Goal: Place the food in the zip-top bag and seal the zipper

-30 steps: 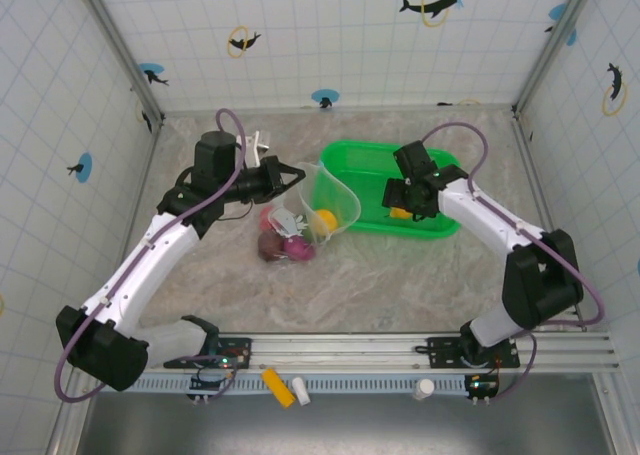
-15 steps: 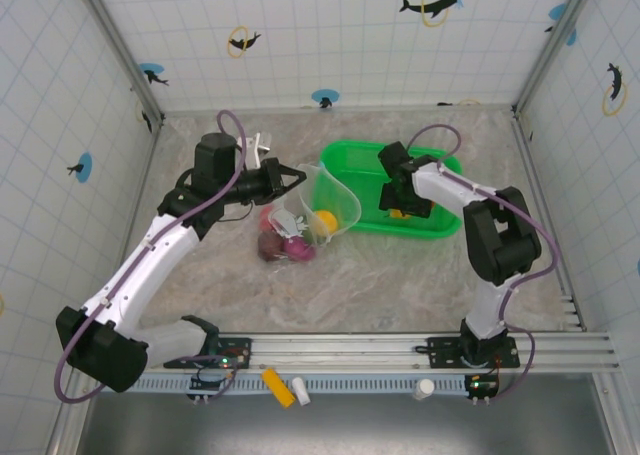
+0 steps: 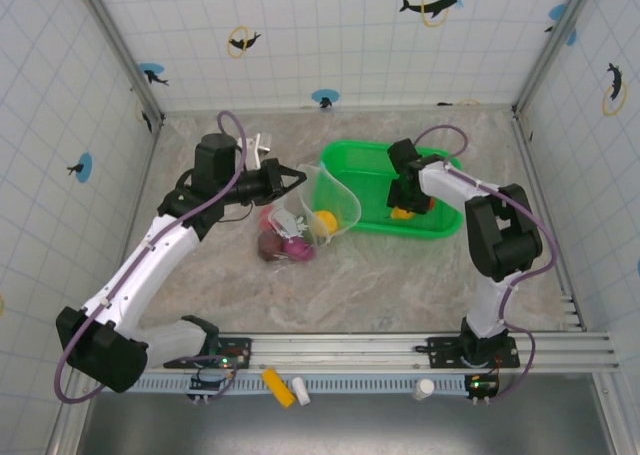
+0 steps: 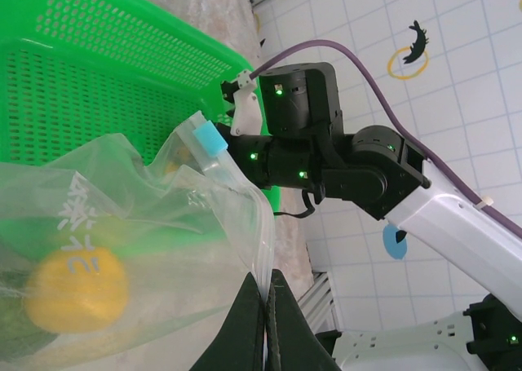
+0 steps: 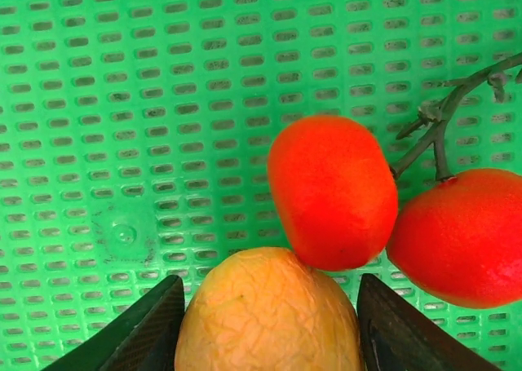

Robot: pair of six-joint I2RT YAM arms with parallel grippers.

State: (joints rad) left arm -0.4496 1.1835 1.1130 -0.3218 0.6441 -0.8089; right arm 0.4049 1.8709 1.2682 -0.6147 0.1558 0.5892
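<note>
Marbled grey tabletop [image 3: 400,275], clear zip-top bag [image 3: 340,203], white tiled walls [image 3: 330,35]

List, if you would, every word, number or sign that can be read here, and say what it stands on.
Zip-top bag: white printed characters, seen sideways through crinkled plastic; too distorted to read.
Wall stickers: dark sea-animal silhouettes on yellow rings and blue discs; pictures, no words.
I find no other text.

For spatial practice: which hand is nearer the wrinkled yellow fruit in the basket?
Right. The right hand straddles the fruit; the left hand pinches the bag, outside the basket.
</note>
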